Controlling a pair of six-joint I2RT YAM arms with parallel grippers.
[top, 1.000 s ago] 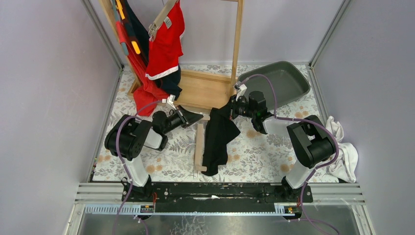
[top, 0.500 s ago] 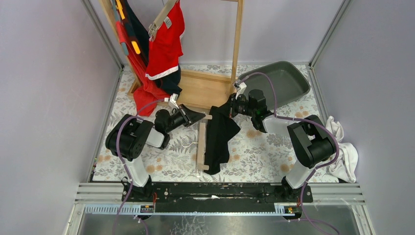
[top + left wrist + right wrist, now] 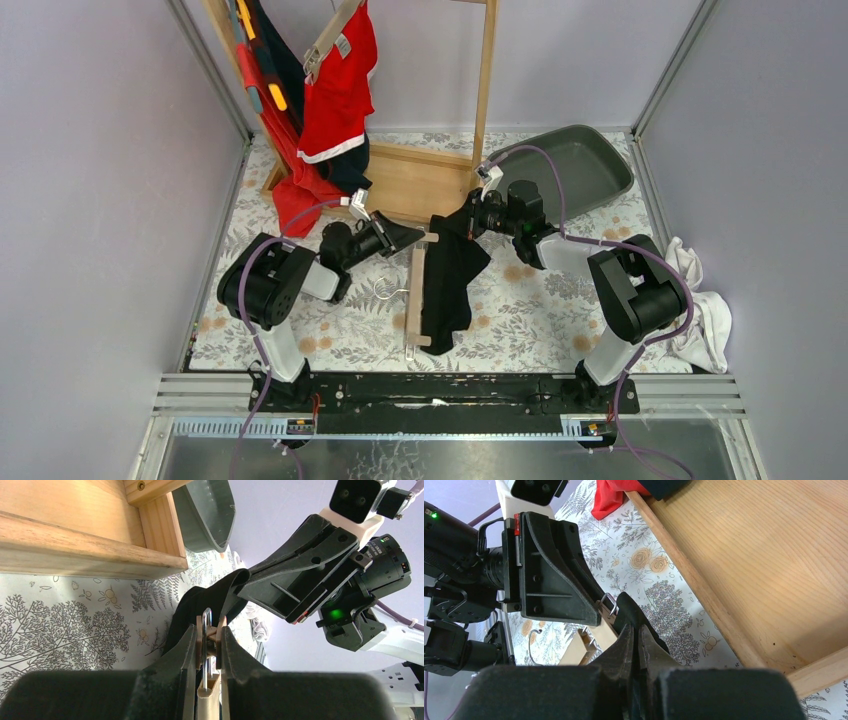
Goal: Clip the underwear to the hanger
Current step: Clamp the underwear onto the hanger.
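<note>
The wooden hanger [image 3: 414, 300] lies on the floral table, its far end lifted. My left gripper [image 3: 408, 238] is shut on the clip [image 3: 210, 630] at that end, its wooden halves and wire loop pinched between the jaws. The black underwear [image 3: 450, 280] drapes down just right of the hanger bar. My right gripper [image 3: 466, 221] is shut on its upper edge [image 3: 631, 611], right next to the clip. In the right wrist view the hanger bar [image 3: 589, 639] and the left gripper [image 3: 549, 580] sit just left of my jaws.
A wooden rack base [image 3: 420, 185] stands right behind both grippers, with red and dark garments [image 3: 335, 90] hanging at the back left. A grey tray [image 3: 575, 165] is at the back right. White cloths [image 3: 700, 315] lie at the right edge.
The left gripper has crept slightly toward the right one. The hanger's far end and the underwear's top edge moved with it; the grips are unchanged.
</note>
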